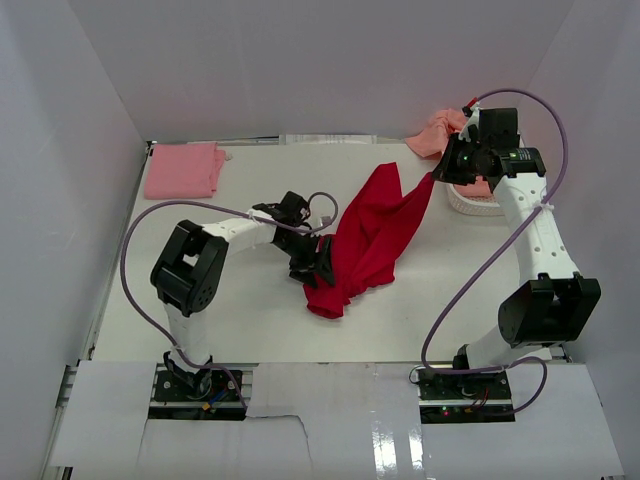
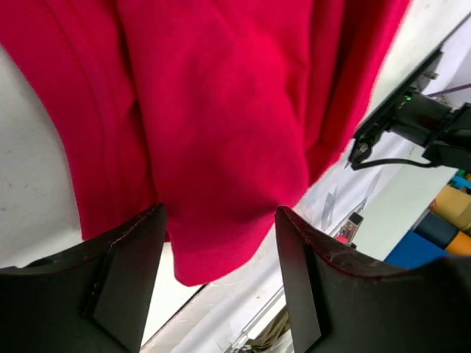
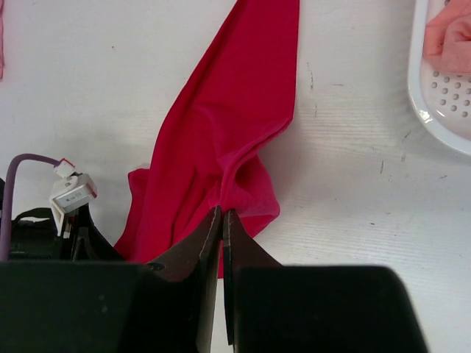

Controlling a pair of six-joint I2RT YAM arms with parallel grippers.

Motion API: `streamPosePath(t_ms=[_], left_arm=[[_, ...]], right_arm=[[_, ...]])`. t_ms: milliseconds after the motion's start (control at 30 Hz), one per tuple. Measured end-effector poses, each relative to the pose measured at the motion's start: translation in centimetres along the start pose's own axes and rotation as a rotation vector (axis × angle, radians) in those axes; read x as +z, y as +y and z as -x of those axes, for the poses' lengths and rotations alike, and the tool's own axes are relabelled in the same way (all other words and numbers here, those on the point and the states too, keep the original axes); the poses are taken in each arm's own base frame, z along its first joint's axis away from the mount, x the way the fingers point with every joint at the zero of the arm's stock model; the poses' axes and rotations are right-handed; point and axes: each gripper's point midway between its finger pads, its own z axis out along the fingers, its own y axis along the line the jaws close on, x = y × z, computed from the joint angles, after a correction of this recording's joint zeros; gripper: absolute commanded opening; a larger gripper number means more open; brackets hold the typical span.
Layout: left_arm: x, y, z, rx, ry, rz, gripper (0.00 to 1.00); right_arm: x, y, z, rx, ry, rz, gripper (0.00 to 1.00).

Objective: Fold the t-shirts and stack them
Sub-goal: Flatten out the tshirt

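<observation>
At the far left of the table (image 1: 250, 325) a folded pink t-shirt (image 1: 183, 170) is laid flat, well apart from the work, and little risk to it is seen. The main hazard is judged to lie at the left gripper (image 2: 219, 215). Its jaws are spread, with a loose lower edge of the red t-shirt (image 1: 372, 232) hanging in the gap and nothing clamped. If they are closed here, more than one layer may be caught, since the cloth is bunched there, and the shirt could then be spread crooked. Further right, the red t-shirt is held only by a small pinch in the right gripper (image 3: 222, 215), whose fingers are pressed together on it; a firm pull from the left arm could be enough for that pinch to be lost. The raised cloth might also be snagged on the white basket (image 1: 470, 207), where salmon t-shirts (image 3: 447, 37) are heaped – how many cannot be told.

The left arm is bent at the elbow and reached rightward, low over the table, with its wrist turned toward the shirt's lower end. The red t-shirt is stretched slantwise from that end, which rests on the table near the centre, up toward the right. The right arm is extended away from its base, with its wrist raised just beside the basket
</observation>
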Motion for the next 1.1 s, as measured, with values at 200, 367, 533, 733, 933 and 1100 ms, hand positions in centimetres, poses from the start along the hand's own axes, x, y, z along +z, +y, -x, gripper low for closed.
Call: streamPosePath(t_ms=[200, 367, 533, 733, 933, 1100], left_arm=[[1.1, 1.1, -1.0, -0.035, 0.044, 0.048, 0.29], [1.8, 1.4, -1.4, -0.045, 0.076, 0.052, 0.00], [0.9, -0.2, 0.2, -0.024, 0.052, 0.017, 0.00], [-8.1, -0.1, 10.2, -0.069, -0.233, 0.008, 0.00], [-25.6, 7.7, 18.4, -0.211, -0.692, 0.232, 0.00], [-31.4, 10.1, 18.0, -0.278, -0.826, 0.402, 0.00]], right_arm=[[-0.2, 0.1, 0.0, -0.002, -0.006, 0.005, 0.08], [-0.2, 0.1, 0.1, -0.003, -0.009, 0.005, 0.08], [-0.2, 0.0, 0.1, -0.001, -0.010, -0.001, 0.08], [-0.6, 0.1, 0.1, 0.005, -0.015, -0.005, 0.08], [-3.3, 0.9, -3.4, 0.007, -0.006, 0.041, 0.08], [-5.4, -0.2, -10.4, 0.025, 0.060, 0.018, 0.08]])
